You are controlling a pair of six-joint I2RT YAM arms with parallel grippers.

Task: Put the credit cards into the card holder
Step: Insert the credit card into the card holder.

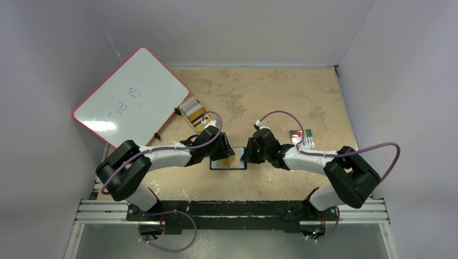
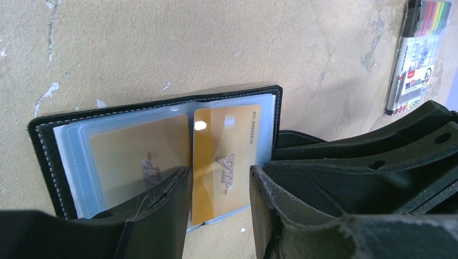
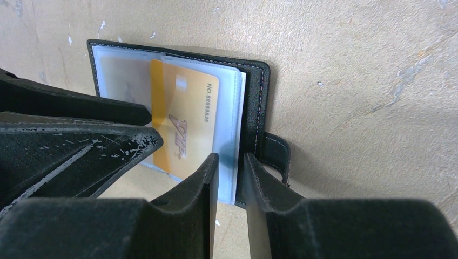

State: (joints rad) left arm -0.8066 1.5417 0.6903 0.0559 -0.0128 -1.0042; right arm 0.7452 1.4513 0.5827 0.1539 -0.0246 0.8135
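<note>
The card holder (image 1: pixel 235 164) lies open on the table between both grippers, blue lining up. In the left wrist view one gold credit card (image 2: pixel 139 156) sits inside a clear sleeve of the holder (image 2: pixel 46 145). A second gold credit card (image 2: pixel 224 156) marked VIP lies over the right page. My left gripper (image 2: pixel 219 170) is part open over this card. My right gripper (image 3: pixel 229 156) is pinched on the holder's right edge (image 3: pixel 254 108) and sleeve, next to the snap tab (image 3: pixel 275 154). The card also shows in the right wrist view (image 3: pixel 183 118).
A whiteboard (image 1: pixel 129 97) leans at the back left. A gold oval tin (image 1: pixel 194 112) lies beside it. A pack of coloured markers (image 1: pixel 302 139) lies to the right of the right gripper (image 1: pixel 251 154) and shows in the left wrist view (image 2: pixel 418 54). White walls enclose the table.
</note>
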